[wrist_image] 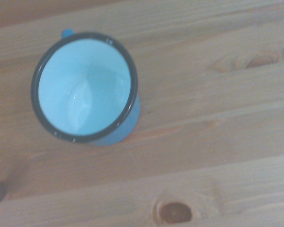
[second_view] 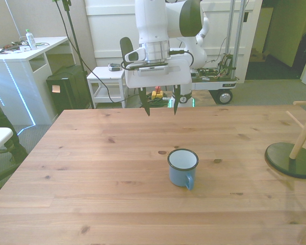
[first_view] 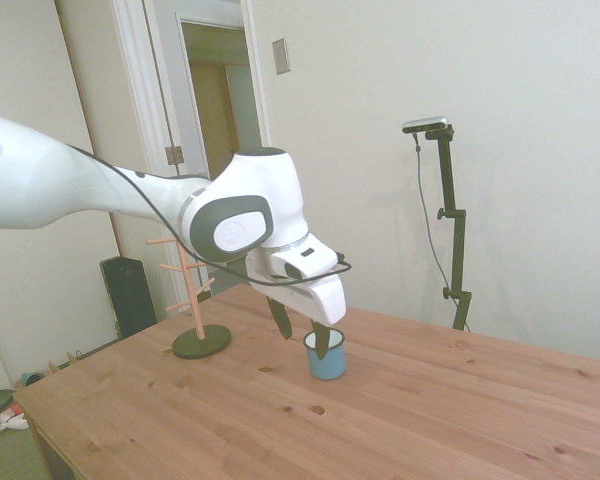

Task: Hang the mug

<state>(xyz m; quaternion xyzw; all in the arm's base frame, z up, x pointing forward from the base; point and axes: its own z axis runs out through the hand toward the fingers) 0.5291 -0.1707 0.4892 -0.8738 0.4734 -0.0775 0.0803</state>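
The mug (second_view: 183,167) is a small light-blue enamel cup with a white inside and a dark rim. It stands upright near the middle of the wooden table (second_view: 92,168), with its handle turned toward the front view's near side. My gripper (second_view: 161,109) hangs open above the table, beyond the mug and a little toward the front view's left, holding nothing. From the side, the gripper (first_view: 303,346) hovers just over the mug (first_view: 327,361), and one finger overlaps the rim in the picture. The wrist view looks down into the mug (wrist_image: 85,87).
A wooden mug tree (first_view: 192,296) with pegs stands on a dark round base (second_view: 290,161) at the front view's right table edge. Behind the table are a chair (second_view: 134,64), a white side table (second_view: 109,76) and a white desk (second_view: 25,56).
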